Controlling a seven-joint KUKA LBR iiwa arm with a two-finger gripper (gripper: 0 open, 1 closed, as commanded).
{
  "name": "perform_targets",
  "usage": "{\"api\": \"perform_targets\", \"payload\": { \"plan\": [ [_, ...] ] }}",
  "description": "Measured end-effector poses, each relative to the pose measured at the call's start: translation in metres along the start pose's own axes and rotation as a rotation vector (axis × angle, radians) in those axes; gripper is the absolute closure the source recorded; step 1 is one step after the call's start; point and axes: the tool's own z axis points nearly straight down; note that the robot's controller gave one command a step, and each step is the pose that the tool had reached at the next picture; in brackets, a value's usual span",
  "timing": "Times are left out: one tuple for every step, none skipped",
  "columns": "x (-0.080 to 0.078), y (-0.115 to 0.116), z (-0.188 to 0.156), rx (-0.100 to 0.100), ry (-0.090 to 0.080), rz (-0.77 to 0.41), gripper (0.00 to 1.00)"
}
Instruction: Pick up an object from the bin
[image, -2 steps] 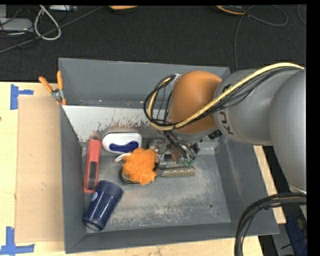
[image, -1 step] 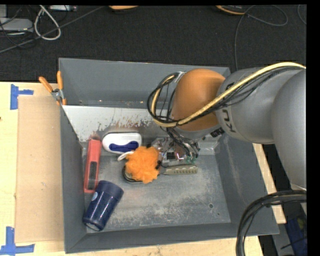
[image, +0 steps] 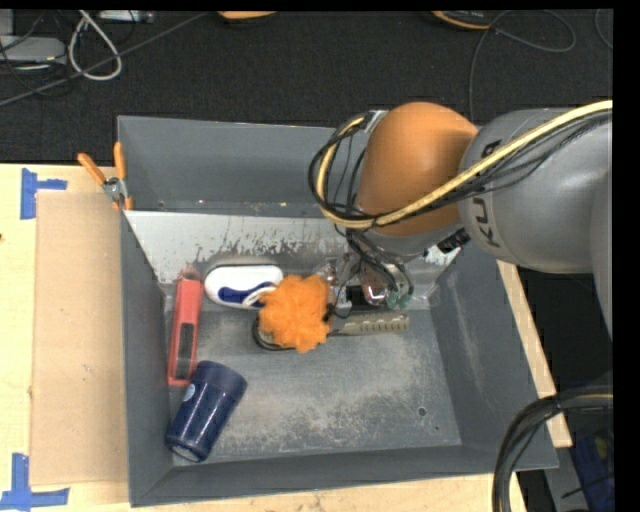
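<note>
Your gripper (image: 352, 292) sits low at three o'clock of the orange fluffy ball (image: 296, 312), seemingly placed for grasping; open or closed, you cannot tell.

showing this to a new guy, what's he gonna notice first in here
The fuzzy orange puff in the middle of the bin stands out most, with the claw low at its right side under the robot's big orange cover. A dark blue cup lies on its side in the near-left corner, next to a red bar along the left wall.
</note>
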Motion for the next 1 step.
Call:
{"api": "perform_targets", "payload": {
  "plan": [
    [-0.0016, 0.0033, -0.0263, 0.000, -0.010, -0.001, 1.00]
  ]
}}
